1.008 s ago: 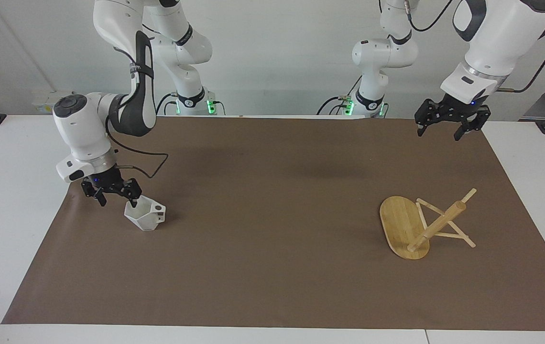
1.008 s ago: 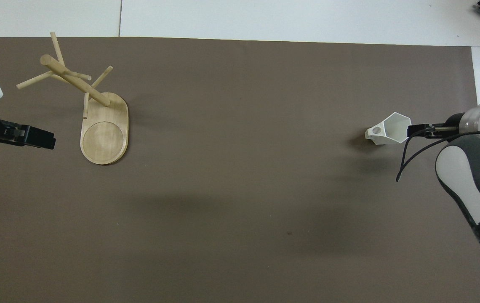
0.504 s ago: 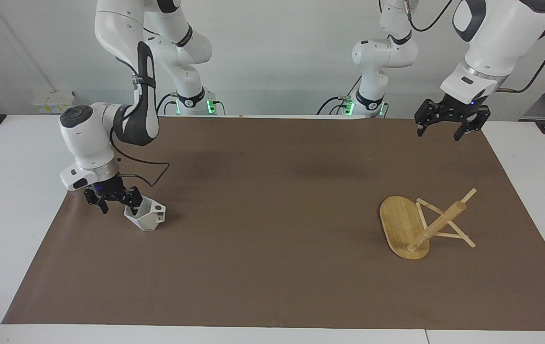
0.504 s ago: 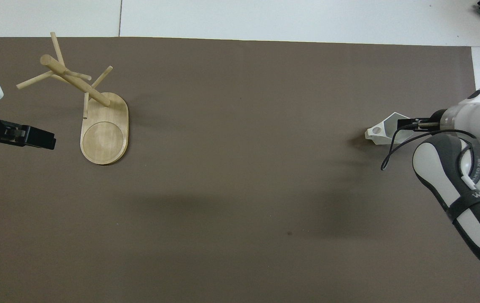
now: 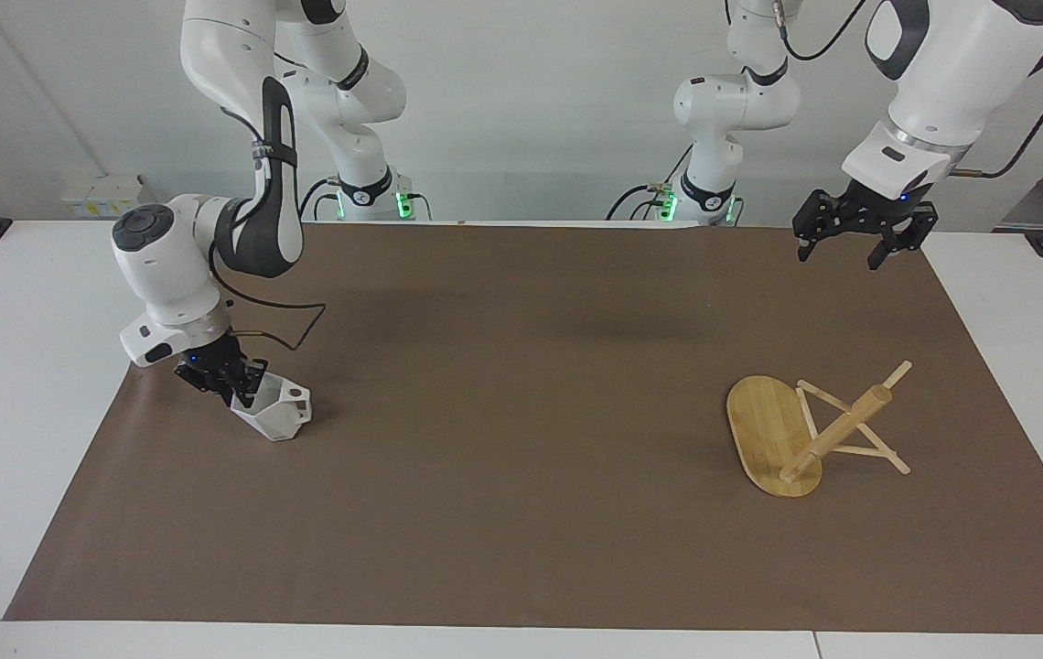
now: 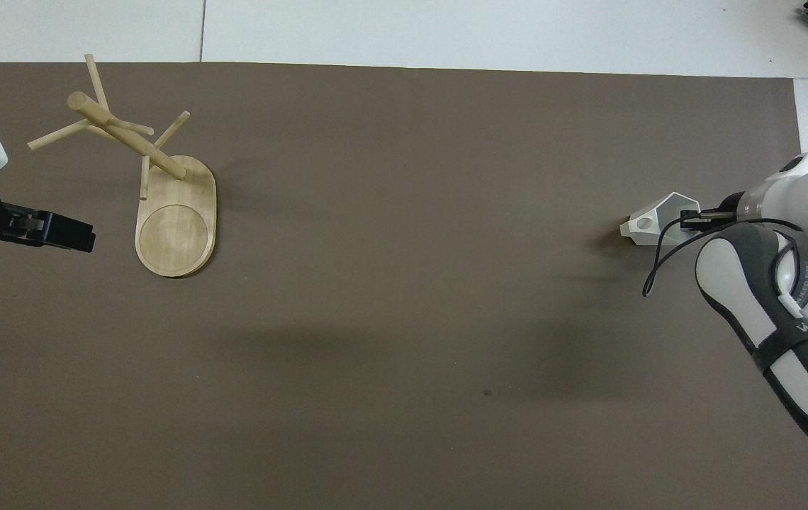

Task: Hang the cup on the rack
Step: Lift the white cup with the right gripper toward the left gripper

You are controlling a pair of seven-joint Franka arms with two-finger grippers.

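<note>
The white faceted cup (image 5: 276,414) (image 6: 659,225) sits tilted on the brown mat at the right arm's end, with its pierced tab handle pointing away from the arm. My right gripper (image 5: 242,388) (image 6: 691,216) is down at the cup and closing on its rim wall. The bamboo rack (image 5: 801,437) (image 6: 163,191) rests on its oval base at the left arm's end of the mat, its post and thin pegs showing at a slant. My left gripper (image 5: 842,247) (image 6: 85,239) waits in the air over the mat's corner beside the rack, open and holding nothing.
A brown mat (image 5: 521,384) covers most of the white table (image 5: 18,384). A black cable loops from the right arm's wrist (image 5: 288,329) just above the mat beside the cup.
The right gripper's fingers are closing onto the cup's rim, and the cup has tipped and shifted slightly. The left arm and the rack have not moved.
</note>
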